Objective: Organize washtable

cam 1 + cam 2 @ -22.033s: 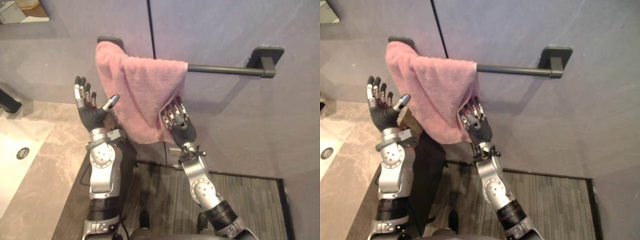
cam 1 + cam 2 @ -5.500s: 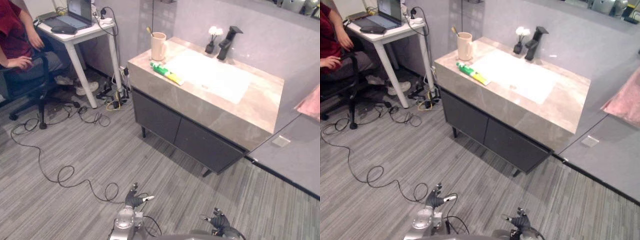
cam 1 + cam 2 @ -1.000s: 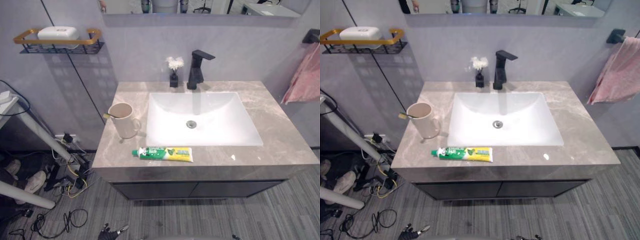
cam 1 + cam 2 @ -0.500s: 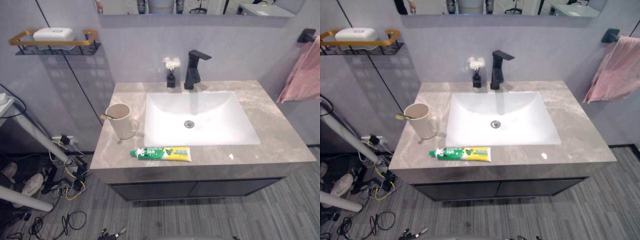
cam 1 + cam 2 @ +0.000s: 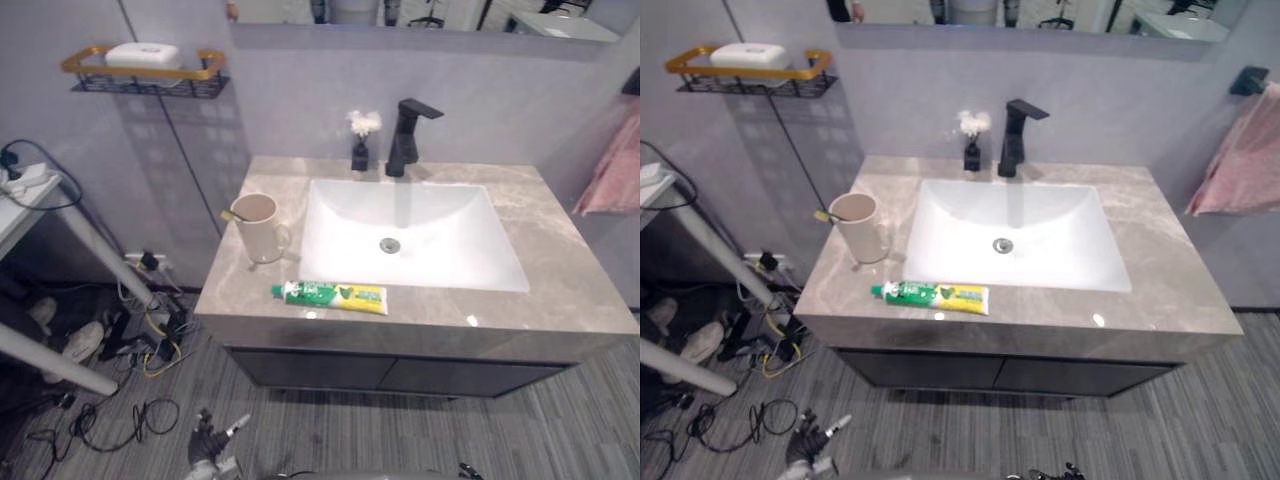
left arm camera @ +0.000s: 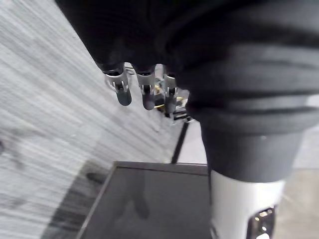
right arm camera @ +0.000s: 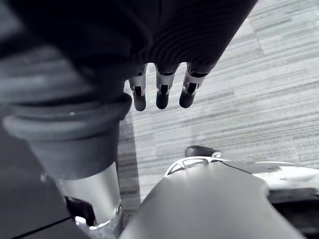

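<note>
Worktop: the grey marble worktop (image 5: 560, 290) has bare stone right of the basin, the best room for moving.
Basin: anything nudged into the white rectangular sink (image 5: 450, 225) would likely slide down.
Mug: the cream mug holding a toothbrush (image 5: 260, 228) stands upright near the left edge; a sideways knock could tip it.
Tube: the green-and-yellow toothpaste tube (image 5: 330, 296) lies flat by the front edge; a clumsy sweep could drop it.
Hands: the left hand (image 5: 207, 440) and right hand (image 7: 159, 92) hang low, fingers relaxed, empty.

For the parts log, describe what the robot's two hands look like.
The left hand has silver fingers with dark tips, and a dark ribbed cover wraps its back and wrist. Past the cover, the arm is silver-grey metal. The right hand looks the same.
</note>
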Controlling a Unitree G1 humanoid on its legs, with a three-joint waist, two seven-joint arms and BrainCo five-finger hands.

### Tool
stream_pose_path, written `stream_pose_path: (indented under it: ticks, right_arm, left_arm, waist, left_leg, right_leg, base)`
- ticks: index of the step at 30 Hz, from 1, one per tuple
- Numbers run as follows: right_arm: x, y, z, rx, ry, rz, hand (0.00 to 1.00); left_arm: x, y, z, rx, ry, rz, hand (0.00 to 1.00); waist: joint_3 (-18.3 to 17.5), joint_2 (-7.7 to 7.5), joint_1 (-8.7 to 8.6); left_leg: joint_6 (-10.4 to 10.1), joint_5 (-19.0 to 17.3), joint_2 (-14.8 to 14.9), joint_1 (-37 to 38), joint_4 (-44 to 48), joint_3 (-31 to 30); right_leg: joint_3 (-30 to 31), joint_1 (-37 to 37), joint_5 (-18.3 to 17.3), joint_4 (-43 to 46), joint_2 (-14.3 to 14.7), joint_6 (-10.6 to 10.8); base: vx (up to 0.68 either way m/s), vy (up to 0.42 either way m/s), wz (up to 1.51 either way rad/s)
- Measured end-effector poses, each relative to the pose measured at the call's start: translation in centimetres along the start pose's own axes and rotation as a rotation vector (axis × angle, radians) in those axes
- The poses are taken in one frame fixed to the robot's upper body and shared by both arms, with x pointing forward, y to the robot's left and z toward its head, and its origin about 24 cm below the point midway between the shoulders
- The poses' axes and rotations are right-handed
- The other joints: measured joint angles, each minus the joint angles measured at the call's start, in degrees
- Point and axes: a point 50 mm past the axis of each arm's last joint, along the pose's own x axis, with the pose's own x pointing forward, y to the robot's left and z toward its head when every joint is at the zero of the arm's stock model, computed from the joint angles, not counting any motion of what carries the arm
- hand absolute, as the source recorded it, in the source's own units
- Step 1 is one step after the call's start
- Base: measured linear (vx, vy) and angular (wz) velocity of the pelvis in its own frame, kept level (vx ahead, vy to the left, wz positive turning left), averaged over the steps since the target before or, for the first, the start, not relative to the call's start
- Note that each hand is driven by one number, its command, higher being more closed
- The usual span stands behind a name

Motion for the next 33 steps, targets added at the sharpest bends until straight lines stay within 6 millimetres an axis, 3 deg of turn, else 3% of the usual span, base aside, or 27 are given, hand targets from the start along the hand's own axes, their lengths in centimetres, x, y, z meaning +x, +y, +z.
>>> stream_pose_path:
  ticks: [3, 8, 12, 15, 16, 20, 28, 33]
  right_arm:
    - [0.1, 0.0, 0.9, -0.039, -0.033, 0.009, 0.0]
    - [0.2, 0.1, 1.4, -0.056, -0.052, 0.011, 0.0]
    - [0.2, 0.1, 1.4, -0.064, -0.05, 0.012, 0.0]
    - [0.3, 0.2, 2.0, -0.06, -0.064, 0.017, 0.0]
    - [0.4, 0.4, 2.4, -0.056, -0.073, 0.02, 0.0]
    - [0.3, 2.2, 3.2, -0.003, -0.095, 0.056, 0.0]
    - [0.4, 2.6, 4.4, 0.039, -0.124, 0.078, 0.0]
    - [0.6, 2.0, 4.1, 0.048, -0.104, 0.072, 0.0]
  left_arm:
    - [-0.7, 1.9, 3.0, -0.05, -0.157, 0.082, 0.0]
    - [-2.4, 5.0, 8.5, -0.093, -0.415, 0.247, 0.0]
    - [-5.2, 6.5, 14.0, -0.067, -0.688, 0.36, 0.0]
    - [-8.4, 7.5, 18.5, -0.018, -0.937, 0.454, 0.0]
    - [-9.8, 7.8, 20.8, 0.01, -1.069, 0.489, 0.0]
    - [-13.2, 7.9, 25.5, 0.063, -1.382, 0.546, 0.0]
    - [-17.5, 6.7, 30.2, 0.222, -1.774, 0.476, 0.0]
    - [-18.2, 5.1, 31.7, 0.389, -1.87, 0.311, 0.0]
  waist:
    - [0.21, 0.31, 1.24]
    - [0.24, 0.44, 1.66]
    - [0.22, 0.46, 2.81]
    - [0.21, 0.62, 2.82]
    - [0.19, 0.84, 2.86]
    - [-0.9, 2.4, 2.93]
    - [-3.16, 6.51, 2.67]
    - [-3.63, 7.06, 2.67]
  left_leg:
    - [-0.39, 0.57, 0.26, -0.76, -0.03, -0.74]
    - [-0.57, 0.66, 0.25, -2.19, 0.09, -2.81]
    - [-0.75, 0.79, 0.14, -2.09, 0.37, -3.59]
    - [-0.75, 0.79, 0.4, -2.03, 0.38, -3.72]
    - [-0.75, 0.78, 0.47, -1.81, 0.4, -3.78]
    - [-0.75, 0.76, 0.57, -1.44, 0.4, -3.82]
    - [-0.71, 0.74, 0.45, -0.74, 0.09, -2.49]
    - [-0.69, 0.75, 0.92, -0.36, -0.16, -1.5]
  right_leg:
    - [-1.21, -0.45, -0.62, 0.74, -0.08, 0.16]
    - [-3.26, -0.12, -0.91, 1.17, -0.32, 0.96]
    - [-4.15, 0.6, -0.93, 0.94, -0.4, 0.93]
    - [-4.3, 0.82, -0.93, 0.79, -0.4, 0.93]
    - [-4.44, 1.24, -0.93, 0.57, -0.4, 0.93]
    - [-4.45, 1.81, -0.92, 0.28, -0.32, 0.93]
    - [-2.8, 1.58, -0.55, -0.26, 0.23, 0.78]
    - [-1.28, 1.54, 0.06, -1.75, 1.31, 0.65]
  base:
    - [-0.08, -0.033, 0.16]
    - [-0.02, -0.011, 0.26]
    - [0.03, 0.003, 0.1]
    - [0.01, 0.002, 0.02]
    - [-0.01, -0.003, 0.03]
    - [-0.02, 0.006, -0.01]
    - [-0.03, 0.012, -0.09]
    - [0.0, -0.006, -0.14]
